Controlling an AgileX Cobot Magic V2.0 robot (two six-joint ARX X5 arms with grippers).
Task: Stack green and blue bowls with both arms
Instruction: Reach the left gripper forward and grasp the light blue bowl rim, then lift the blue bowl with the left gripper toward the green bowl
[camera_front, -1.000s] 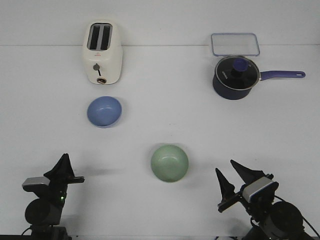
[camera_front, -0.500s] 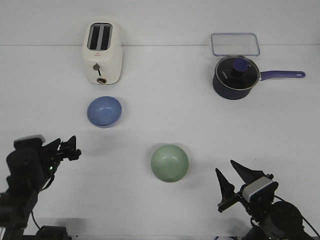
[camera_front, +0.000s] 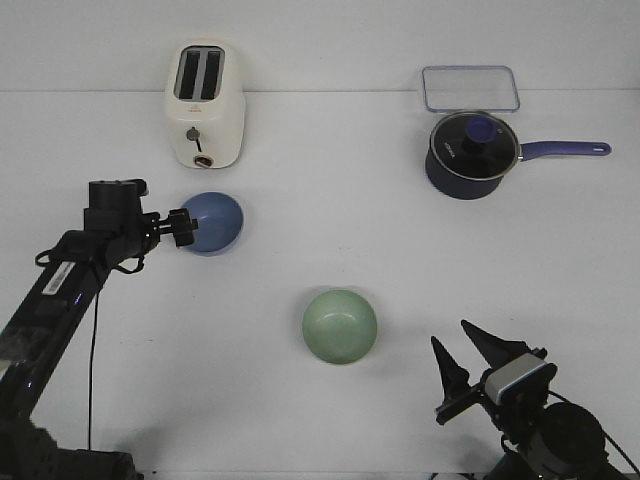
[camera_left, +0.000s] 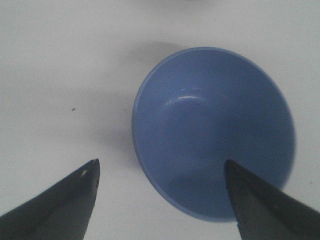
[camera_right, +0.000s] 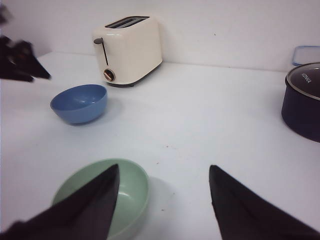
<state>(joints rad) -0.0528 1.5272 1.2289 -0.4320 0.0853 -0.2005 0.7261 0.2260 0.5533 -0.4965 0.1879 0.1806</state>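
The blue bowl (camera_front: 212, 222) sits left of centre, in front of the toaster. It also shows in the left wrist view (camera_left: 215, 130) and the right wrist view (camera_right: 79, 103). My left gripper (camera_front: 183, 228) is open at the bowl's left rim; in the left wrist view (camera_left: 161, 172) one finger is over the bowl's inside, the other outside over the table. The green bowl (camera_front: 340, 326) sits in the middle front, also seen in the right wrist view (camera_right: 107, 200). My right gripper (camera_front: 462, 358) is open and empty, low at the front right, to the right of the green bowl.
A cream toaster (camera_front: 204, 105) stands at the back left, just behind the blue bowl. A dark navy saucepan with a glass lid (camera_front: 472, 155) and a clear lidded container (camera_front: 470, 88) stand at the back right.
My left arm has risen from the front left and reached forward to the blue bowl's left rim. The right arm and both bowls have not moved.
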